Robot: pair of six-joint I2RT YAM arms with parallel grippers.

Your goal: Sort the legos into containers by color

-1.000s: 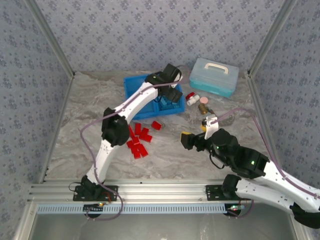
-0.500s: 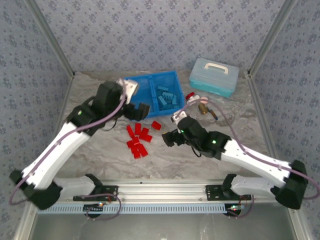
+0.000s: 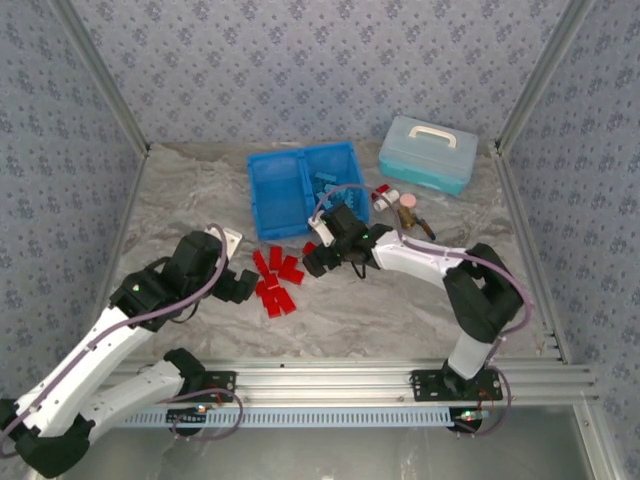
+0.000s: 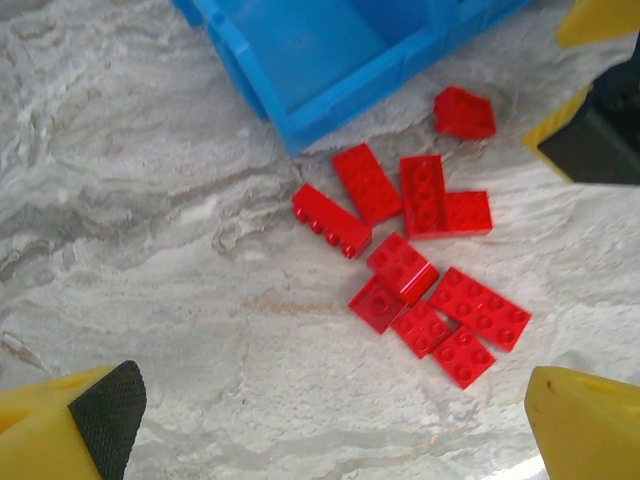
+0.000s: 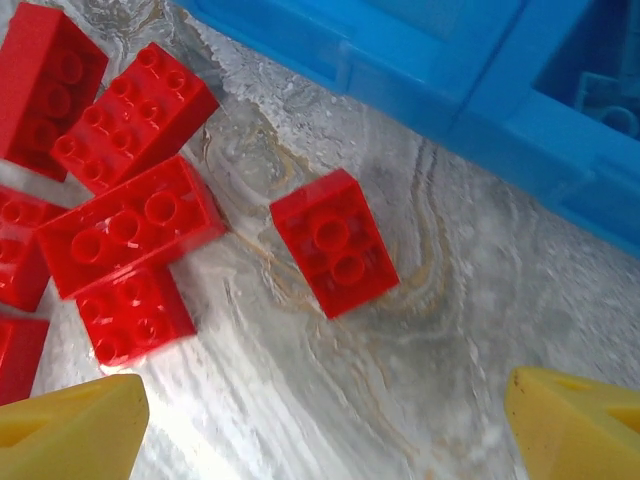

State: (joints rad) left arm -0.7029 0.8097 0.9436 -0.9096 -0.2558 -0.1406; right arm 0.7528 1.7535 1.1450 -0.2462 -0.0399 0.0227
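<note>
Several red legos [image 3: 276, 281] lie bunched on the marble table, seen closer in the left wrist view [image 4: 420, 270]. One red lego [image 5: 335, 240] lies apart, nearer the blue bin [image 3: 262, 195]. That bin has two containers side by side: the left one [image 4: 300, 45] looks bare, the right one holds light blue legos [image 3: 327, 186]. My right gripper [image 5: 325, 430] hovers open over the lone red lego, touching nothing. My left gripper [image 4: 340, 430] is open and empty above bare table, just left of the pile. In the top view, the left gripper [image 3: 238, 268] and right gripper [image 3: 322, 248] flank the pile.
A pale teal lidded case [image 3: 428, 152] stands at the back right. Small red, white and pink bottle-like items [image 3: 400, 206] lie between it and the bin. Metal cage posts and patterned walls close in the table's sides and back.
My left arm has drawn back from over the bin to the pile's left side, its jaws opened wide. My right arm has swung left and down over the lone red lego.
</note>
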